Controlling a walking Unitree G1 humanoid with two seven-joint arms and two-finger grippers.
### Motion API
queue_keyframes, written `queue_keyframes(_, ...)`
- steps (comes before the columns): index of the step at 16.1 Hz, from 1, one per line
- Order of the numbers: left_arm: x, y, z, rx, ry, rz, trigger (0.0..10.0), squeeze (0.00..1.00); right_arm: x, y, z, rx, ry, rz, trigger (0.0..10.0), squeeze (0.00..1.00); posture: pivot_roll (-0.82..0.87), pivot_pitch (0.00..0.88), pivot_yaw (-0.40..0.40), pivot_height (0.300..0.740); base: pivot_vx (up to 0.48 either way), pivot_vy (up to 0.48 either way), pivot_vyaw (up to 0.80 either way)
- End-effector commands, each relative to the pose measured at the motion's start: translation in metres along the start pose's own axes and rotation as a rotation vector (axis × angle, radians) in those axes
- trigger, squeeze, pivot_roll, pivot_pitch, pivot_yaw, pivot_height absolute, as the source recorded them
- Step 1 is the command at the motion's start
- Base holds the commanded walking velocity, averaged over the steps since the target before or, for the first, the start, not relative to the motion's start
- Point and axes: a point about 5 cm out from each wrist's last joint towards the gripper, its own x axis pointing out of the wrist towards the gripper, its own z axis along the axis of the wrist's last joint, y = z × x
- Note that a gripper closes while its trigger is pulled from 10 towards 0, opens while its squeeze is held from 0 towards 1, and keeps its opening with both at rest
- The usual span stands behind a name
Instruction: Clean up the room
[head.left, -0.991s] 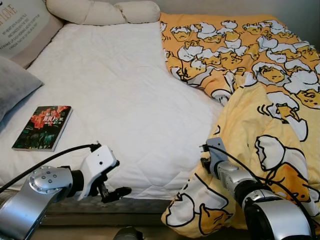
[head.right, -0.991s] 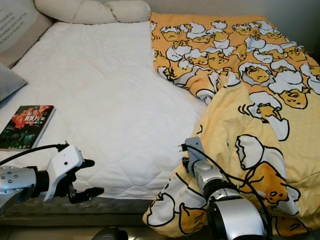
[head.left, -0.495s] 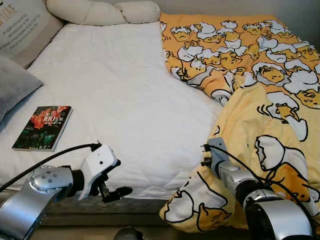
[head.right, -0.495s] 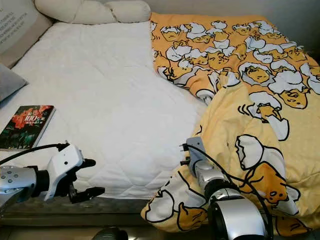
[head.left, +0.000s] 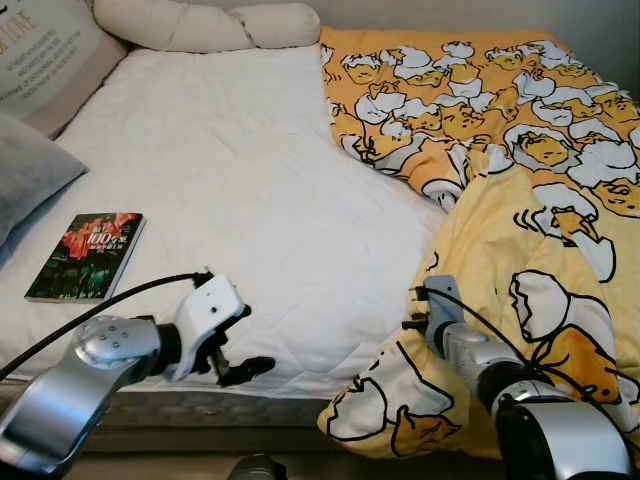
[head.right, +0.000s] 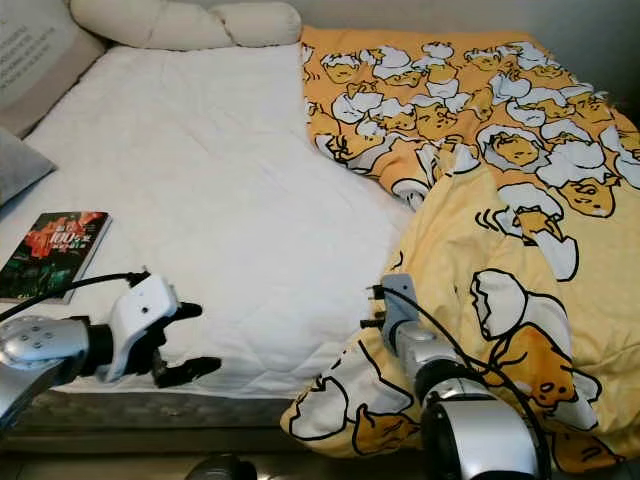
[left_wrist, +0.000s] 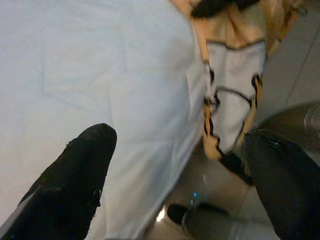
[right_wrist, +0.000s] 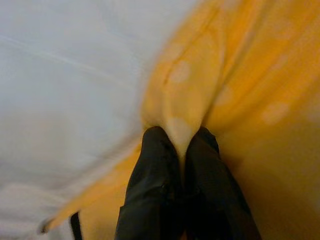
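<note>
Right tool (right_wrist: 181, 145) pinching a fold of yellow blanket (head.left: 560, 250) at the bed (head.left: 250, 180) edge; left tool (left_wrist: 175, 165) spread wide, holding nothing.

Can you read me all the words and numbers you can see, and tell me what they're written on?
"100": large figures on the cover of the book lying on the white mattress; the smaller print beside and under them is too blurred to read.
Lines of grey capital lettering on the beige cushion at the head of the bed: too small and cut off by the picture's edge to read.
The yellow duvet has cartoon pictures, no words.
</note>
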Motion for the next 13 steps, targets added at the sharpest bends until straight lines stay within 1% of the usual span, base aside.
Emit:
queue_keyframes(1,0.003,0.003,0.002,0.016,-0.003,0.014,10.0,0.0,-0.002,0.001,0.005,0.003,-0.049,0.1,0.0,0.0,0.15,0.0,0.021,0.74,0.0,0.0,0.0)
queue_keyframes(2,0.006,0.005,0.004,0.016,-0.015,0.018,10.0,0.0,-0.005,0.001,0.006,-0.039,-0.077,0.245,0.0,0.0,0.14,0.0,0.02,0.74,0.0,0.0,0.0)
queue_keyframes(3,0.007,0.005,0.003,0.015,-0.019,0.019,10.0,0.0,-0.01,0.001,0.002,-0.068,-0.089,0.36,0.0,0.0,0.13,0.0,0.021,0.74,0.0,0.0,0.0)
queue_keyframes(4,0.008,0.004,0.002,0.014,-0.02,0.016,10.0,0.0,-0.016,0.004,-0.006,-0.122,-0.095,0.492,0.0,0.0,0.13,0.0,0.023,0.74,0.0,0.0,0.0)
queue_keyframes(5,0.009,0.003,0.002,0.014,-0.019,0.015,10.0,0.0,-0.02,0.007,-0.012,-0.155,-0.087,0.565,0.0,0.0,0.12,0.0,0.026,0.74,0.0,0.0,0.0)
queue_keyframes(6,0.01,0.001,0.001,0.013,-0.019,0.007,10.0,0.0,-0.033,0.014,-0.028,-0.225,-0.052,0.755,0.0,0.0,0.12,0.0,0.029,0.74,0.0,0.0,0.0)
queue_keyframes(7,0.011,0.0,0.0,0.014,-0.019,-0.001,10.0,0.0,-0.051,0.022,-0.046,-0.285,-0.01,0.939,0.0,0.0,0.12,0.0,0.032,0.74,0.0,0.0,0.0)
queue_keyframes(8,0.011,0.0,-0.001,0.015,-0.017,-0.003,10.0,0.0,-0.057,0.025,-0.054,-0.313,0.015,0.99,0.0,0.0,0.12,0.0,0.033,0.74,0.0,0.0,0.0)
queue_keyframes(9,0.012,-0.001,-0.002,0.016,-0.017,-0.004,10.0,0.0,-0.064,0.026,-0.072,-0.364,0.076,1.07,0.0,0.0,0.12,0.0,0.033,0.74,0.0,0.0,0.0)
queue_keyframes(11,0.012,-0.001,-0.001,0.017,-0.015,-0.003,10.0,0.0,-0.071,0.025,-0.092,-0.377,0.148,1.159,0.0,0.0,0.13,0.0,0.029,0.74,0.0,0.0,0.0)
queue_keyframes(12,0.008,0.001,-0.003,0.015,-0.009,0.001,10.0,0.0,-0.084,0.024,-0.111,-0.388,0.236,1.253,0.0,0.0,0.13,0.0,0.027,0.74,0.0,0.0,0.0)
queue_keyframes(13,0.005,0.001,-0.005,0.012,-0.001,0.001,10.0,0.0,-0.089,0.021,-0.119,-0.415,0.27,1.253,0.0,0.0,0.13,0.0,0.027,0.74,0.0,0.0,0.0)
